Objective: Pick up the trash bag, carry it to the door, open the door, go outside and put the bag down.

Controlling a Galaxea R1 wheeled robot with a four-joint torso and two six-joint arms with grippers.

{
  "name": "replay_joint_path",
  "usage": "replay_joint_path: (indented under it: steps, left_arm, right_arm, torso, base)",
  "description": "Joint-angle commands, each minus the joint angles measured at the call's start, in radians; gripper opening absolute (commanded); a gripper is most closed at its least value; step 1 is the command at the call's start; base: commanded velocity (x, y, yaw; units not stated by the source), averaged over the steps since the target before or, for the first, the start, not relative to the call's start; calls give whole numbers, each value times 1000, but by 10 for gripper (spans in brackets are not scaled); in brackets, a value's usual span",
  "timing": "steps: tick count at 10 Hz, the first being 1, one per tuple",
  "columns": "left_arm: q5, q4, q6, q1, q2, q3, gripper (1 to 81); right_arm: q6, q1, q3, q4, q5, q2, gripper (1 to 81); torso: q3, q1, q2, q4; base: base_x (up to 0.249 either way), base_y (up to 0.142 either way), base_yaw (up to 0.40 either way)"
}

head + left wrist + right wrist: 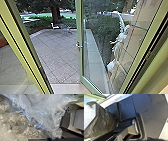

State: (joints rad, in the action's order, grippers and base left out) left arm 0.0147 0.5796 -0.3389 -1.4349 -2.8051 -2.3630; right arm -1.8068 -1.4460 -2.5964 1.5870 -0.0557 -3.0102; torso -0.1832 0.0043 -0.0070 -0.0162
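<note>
The glass door (pixel 82 30), in a green frame, stands swung open toward the paved yard, with its handle (pixel 79 46) on the free edge. Crumpled clear plastic of the trash bag (pixel 41 114) lies very close to the left wrist camera, with rounded, shiny shapes under it. In the right wrist view, the bag (pixel 102 121) has a dark, creased side and a pale, translucent part, beside the robot's dark body. How either gripper stands, and whether one grasps the bag, I cannot tell.
Green door frame posts (pixel 27 50) flank the doorway. Beyond the pale sill (pixel 67 88) stretches square paving (pixel 55 57), with a low white object (pixel 54 26), shrubs and a tree trunk (pixel 54 12) farther out. A blurred white shape (pixel 120 41) shows through or in the glass.
</note>
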Motion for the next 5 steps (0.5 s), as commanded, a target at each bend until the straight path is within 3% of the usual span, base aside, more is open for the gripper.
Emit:
replay_joint_path:
  steps: [1, 2, 5]
  left_arm:
    - [-79, -3, -3, 34, 15, 11, 10]
    - [-81, -3, -3, 34, 15, 11, 10]
    - [-81, -3, -3, 34, 15, 11, 10]
  right_arm:
    - [1, 37, 7, 11, 27, -5, 811]
    - [1, 37, 7, 11, 27, -5, 811]
    - [1, 37, 7, 13, 27, -5, 811]
  torso:
    - [0, 0, 0, 0]
    - [0, 0, 0, 0]
    - [0, 0, 0, 0]
  base:
    - [0, -124, 0]
    - [0, -90, 0]
    - [0, 0, 0]
